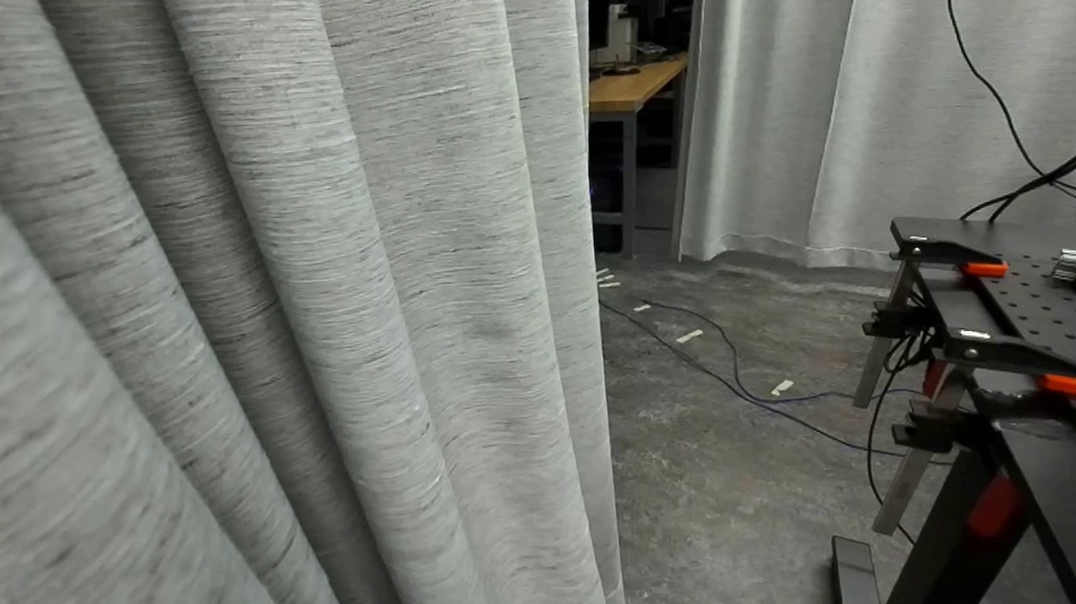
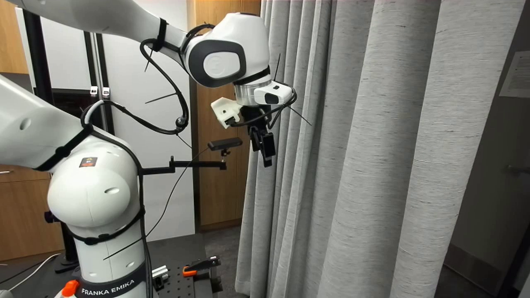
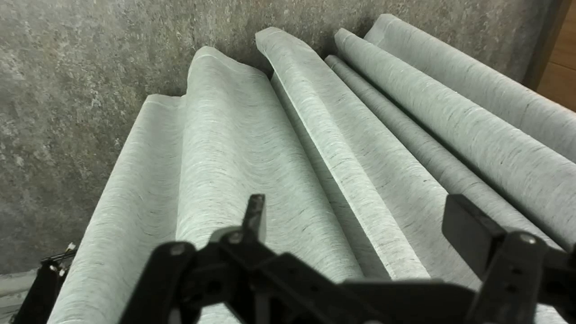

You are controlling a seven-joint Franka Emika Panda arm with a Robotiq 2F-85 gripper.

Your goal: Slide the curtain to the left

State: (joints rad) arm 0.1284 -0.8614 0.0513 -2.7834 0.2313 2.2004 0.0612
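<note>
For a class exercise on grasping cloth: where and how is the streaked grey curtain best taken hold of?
Probably by the slim fold of the curtain seen between the open jaws in the wrist view, approached from the side where the arm stands. It rises as a narrow ridge, so one jaw on each flank should pinch it.

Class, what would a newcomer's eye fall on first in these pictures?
The grey curtain first: its deep folds take up much of every view. Then the white arm, at left in an exterior view. The black end effector stands open low in the wrist view.
</note>
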